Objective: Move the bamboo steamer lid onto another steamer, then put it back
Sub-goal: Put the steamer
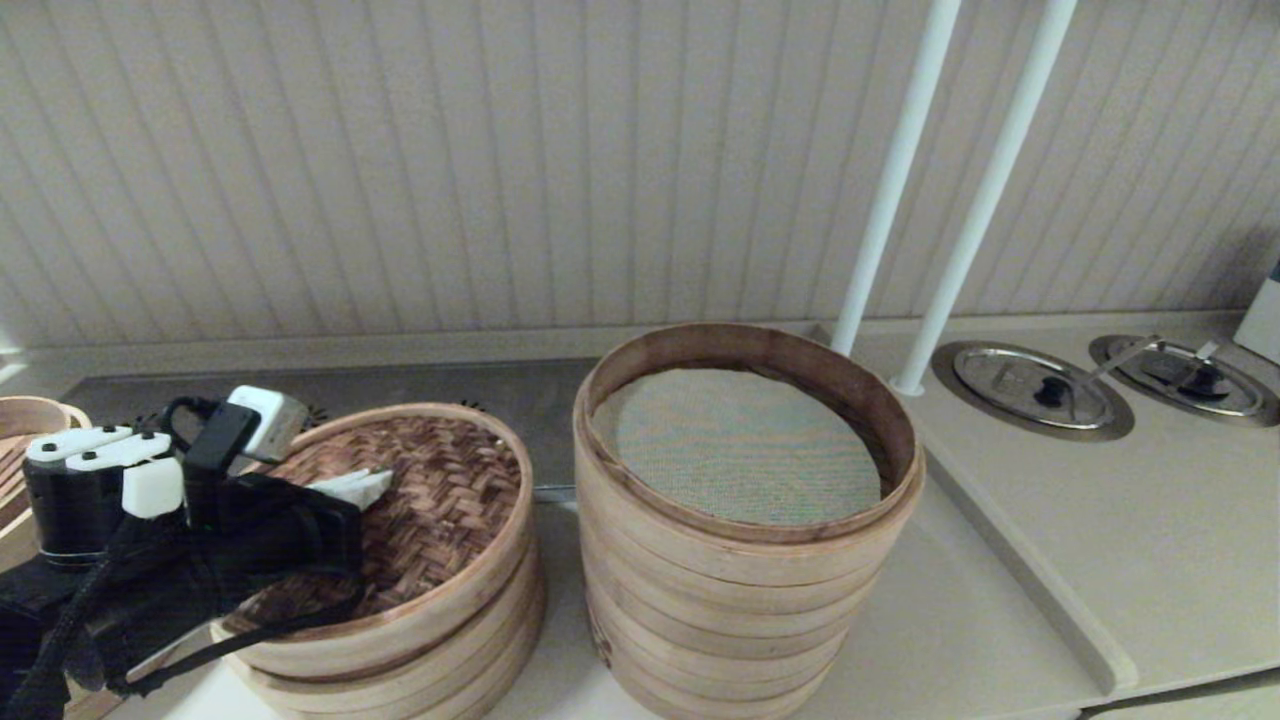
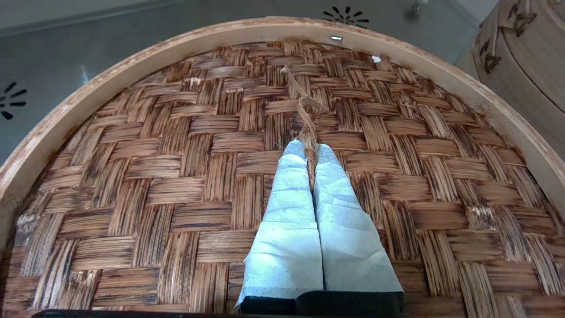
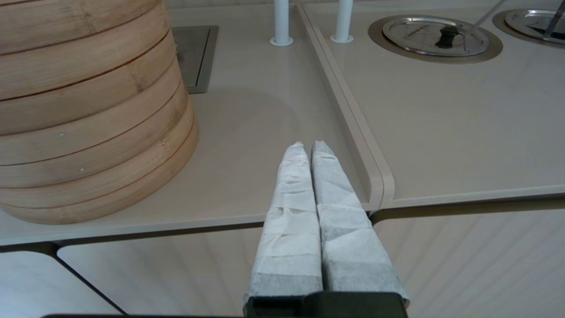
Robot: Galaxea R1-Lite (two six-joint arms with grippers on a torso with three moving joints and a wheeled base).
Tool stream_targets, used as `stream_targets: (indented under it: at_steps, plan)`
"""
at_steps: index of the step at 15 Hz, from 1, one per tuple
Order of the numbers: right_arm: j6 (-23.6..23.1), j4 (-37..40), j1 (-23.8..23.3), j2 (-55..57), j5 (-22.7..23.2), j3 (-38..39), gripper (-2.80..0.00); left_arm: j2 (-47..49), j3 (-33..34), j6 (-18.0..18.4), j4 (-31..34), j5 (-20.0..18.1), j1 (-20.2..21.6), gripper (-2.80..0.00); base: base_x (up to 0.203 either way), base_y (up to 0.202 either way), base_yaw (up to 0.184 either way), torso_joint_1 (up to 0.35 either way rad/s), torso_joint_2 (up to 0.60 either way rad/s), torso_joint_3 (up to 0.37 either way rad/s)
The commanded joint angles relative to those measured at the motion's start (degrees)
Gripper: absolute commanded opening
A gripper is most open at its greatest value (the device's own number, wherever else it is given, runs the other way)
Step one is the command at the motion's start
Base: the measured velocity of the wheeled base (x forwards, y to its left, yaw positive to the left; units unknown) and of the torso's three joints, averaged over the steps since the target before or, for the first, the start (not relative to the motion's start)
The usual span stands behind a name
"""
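Observation:
The bamboo steamer lid [image 1: 440, 500], dark woven top inside a pale rim, rests on a short steamer stack [image 1: 440, 640] at the left. My left gripper [image 1: 375, 486] lies over its middle. In the left wrist view the left gripper [image 2: 310, 150] is shut on the thin bamboo loop handle [image 2: 309, 110] at the centre of the lid [image 2: 176, 176]. The tall steamer [image 1: 740, 600] with a greenish-grey mesh liner [image 1: 740, 445] stands uncovered just right of it. My right gripper [image 3: 307, 148] is shut on nothing, over the counter's front edge right of the tall steamer [image 3: 88, 110].
Two white poles [image 1: 905, 180] rise behind the tall steamer. Round steel lids [image 1: 1030, 385] sit sunk in the raised counter section at the right, past a step edge [image 1: 1030, 580]. Part of another bamboo steamer [image 1: 20, 420] shows at the far left.

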Motion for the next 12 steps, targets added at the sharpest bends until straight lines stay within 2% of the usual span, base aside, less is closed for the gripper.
stream_targets:
  at_steps: [1, 12]
  plan:
    - [0.01, 0.0, -0.02, 0.0, -0.02, 0.18, -2.8, -0.07, 1.95, 0.14, -2.95, -0.02, -0.01, -2.8, 0.0, 0.0, 0.0, 0.0, 0.0, 0.0]
    - [0.01, 0.0, -0.02, 0.0, -0.02, 0.18, -2.8, 0.22, 2.08, 0.15, -3.76, -0.04, -0.01, -2.8, 0.0, 0.0, 0.0, 0.0, 0.0, 0.0]
